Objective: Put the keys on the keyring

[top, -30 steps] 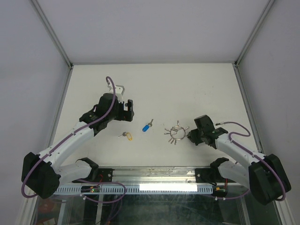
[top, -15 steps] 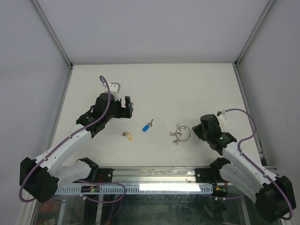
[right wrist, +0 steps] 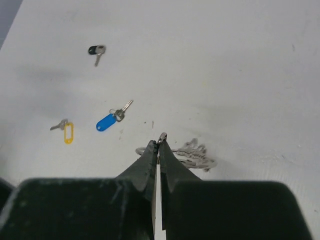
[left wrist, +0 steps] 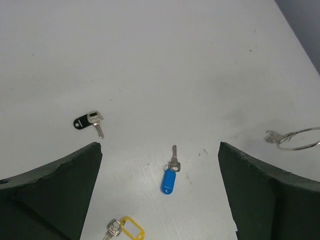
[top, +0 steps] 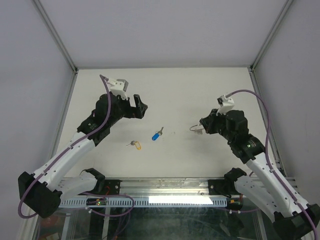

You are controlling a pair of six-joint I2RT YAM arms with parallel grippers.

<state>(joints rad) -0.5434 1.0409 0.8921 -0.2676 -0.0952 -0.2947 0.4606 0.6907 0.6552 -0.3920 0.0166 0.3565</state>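
Note:
The blue-headed key [top: 157, 134] lies on the white table mid-scene; it also shows in the left wrist view [left wrist: 170, 177] and the right wrist view [right wrist: 107, 121]. The yellow-tagged key [top: 135, 145] lies to its near left, and shows in both wrist views [left wrist: 125, 232] [right wrist: 67, 132]. My right gripper [top: 202, 127] [right wrist: 159, 145] is shut on the silver keyring [top: 195, 128] [right wrist: 192, 156] and holds it above the table, its plain keys dangling. The ring also shows in the left wrist view [left wrist: 296, 140]. My left gripper [top: 138, 108] [left wrist: 159, 147] is open and empty, high above the two keys.
A small black-headed key [left wrist: 88, 121] [right wrist: 95, 50] lies on the table beyond the blue key, hidden by the left arm in the top view. Metal frame posts [top: 70, 60] stand at the table's far corners.
My right gripper has lifted the keyring off the table and carried it up and away from the front edge. My left arm has risen and swung toward the far side.

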